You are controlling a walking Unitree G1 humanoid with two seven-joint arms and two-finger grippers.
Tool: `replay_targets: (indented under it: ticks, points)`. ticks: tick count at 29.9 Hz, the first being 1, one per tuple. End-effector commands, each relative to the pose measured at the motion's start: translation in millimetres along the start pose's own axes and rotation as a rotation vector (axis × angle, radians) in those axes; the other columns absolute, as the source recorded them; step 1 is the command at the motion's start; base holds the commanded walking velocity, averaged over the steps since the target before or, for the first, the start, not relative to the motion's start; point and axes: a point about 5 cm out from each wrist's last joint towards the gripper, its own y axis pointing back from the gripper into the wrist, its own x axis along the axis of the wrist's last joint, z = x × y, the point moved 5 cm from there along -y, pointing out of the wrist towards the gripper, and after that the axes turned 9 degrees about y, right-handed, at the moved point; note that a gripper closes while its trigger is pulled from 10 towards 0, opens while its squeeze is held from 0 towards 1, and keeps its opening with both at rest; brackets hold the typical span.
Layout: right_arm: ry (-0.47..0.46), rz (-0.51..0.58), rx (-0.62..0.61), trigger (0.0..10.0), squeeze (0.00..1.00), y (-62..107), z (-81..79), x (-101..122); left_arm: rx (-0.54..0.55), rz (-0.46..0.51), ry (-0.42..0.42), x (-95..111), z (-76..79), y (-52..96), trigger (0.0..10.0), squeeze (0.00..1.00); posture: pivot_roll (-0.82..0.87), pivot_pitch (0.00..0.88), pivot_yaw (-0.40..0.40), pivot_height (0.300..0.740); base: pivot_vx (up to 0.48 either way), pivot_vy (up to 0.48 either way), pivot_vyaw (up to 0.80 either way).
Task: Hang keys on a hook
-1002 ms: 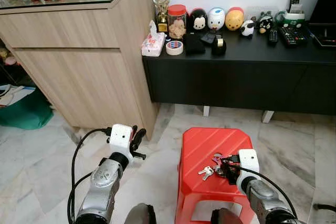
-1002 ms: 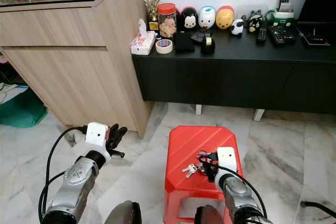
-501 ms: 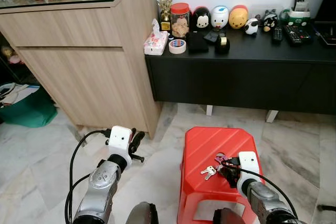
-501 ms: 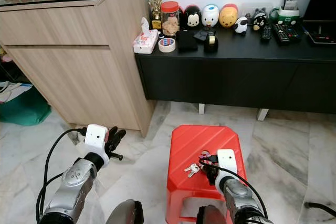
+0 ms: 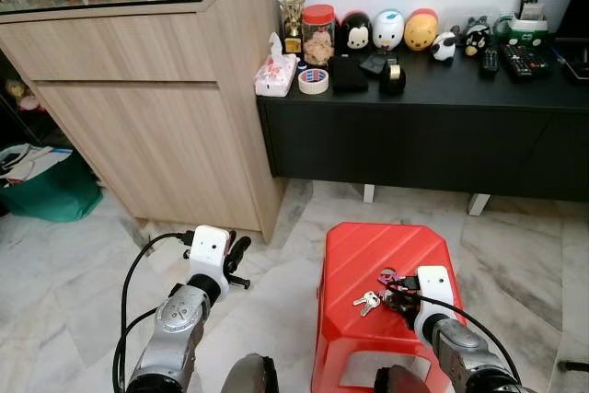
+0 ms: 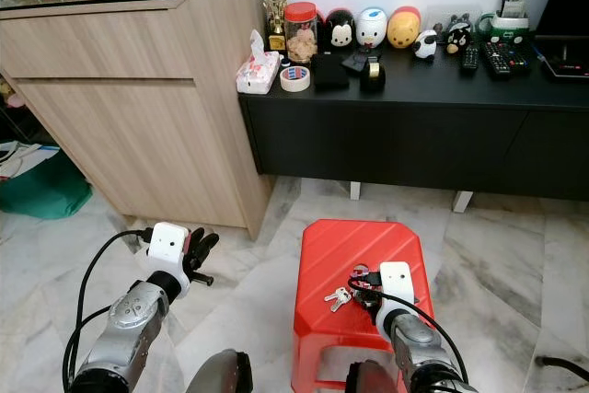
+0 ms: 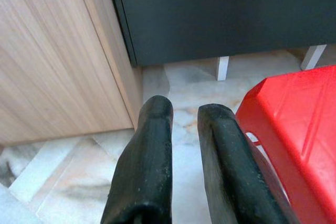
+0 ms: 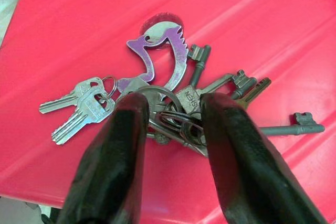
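Left gripper (image 5: 237,258) hangs over the marble floor (image 5: 64,283) beside the wooden cabinet (image 5: 147,108); in the left wrist view its two fingers (image 7: 152,145) stand a narrow gap apart with nothing between them.

Keys (image 8: 173,103) lie in a loose bunch on the red stool (image 5: 368,255), near the middle of its top. The bunch spreads fanwise from the ring. Two small silver keys (image 5: 365,300) point toward the robot's left. Several long dark keys (image 8: 283,128) point toward the right. A purple tag (image 8: 157,61) lies flat at the far side of the ring.

Right gripper (image 8: 173,129) is down over the bunch, fingers (image 8: 118,145) parted and straddling the ring, tips at or near the stool top. Whether the pads touch the keys cannot be told; nothing is clamped.

Beyond the stool stands a black low sideboard (image 5: 423,126) carrying a tissue pack (image 5: 274,75), tape roll (image 5: 313,81), jar (image 5: 318,34), toy figures (image 5: 387,30) and remote controls (image 5: 520,52).

Compared with one second ago, the whole scene sits slightly shifted in view, which is camera movement; the keys lie as before and the right gripper remains over them.
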Motion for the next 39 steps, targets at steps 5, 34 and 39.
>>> replay_targets:
  ticks: [5,34,39]
  points:
    - [-0.01,0.003,0.003,0.0,0.0,-0.9,-1.7,2.7,0.021,-0.004,-0.003,-3.0,-8.9,-2.0,10.0,0.0,0.03,0.028,0.097,0.62,0.0,0.0,0.0]
    - [-0.103,0.074,0.011,10.0,0.0,-3.4,-15.9,14.7,0.04,-0.032,0.003,-11.5,-15.0,-13.6,10.0,0.0,0.02,0.01,0.087,0.62,0.0,0.0,0.0]
    - [-0.111,0.149,-0.007,10.0,1.0,-2.6,-2.2,35.7,0.048,-0.031,-0.001,-11.0,-19.0,-13.8,10.0,0.0,0.02,0.008,0.088,0.62,0.0,0.0,0.0]
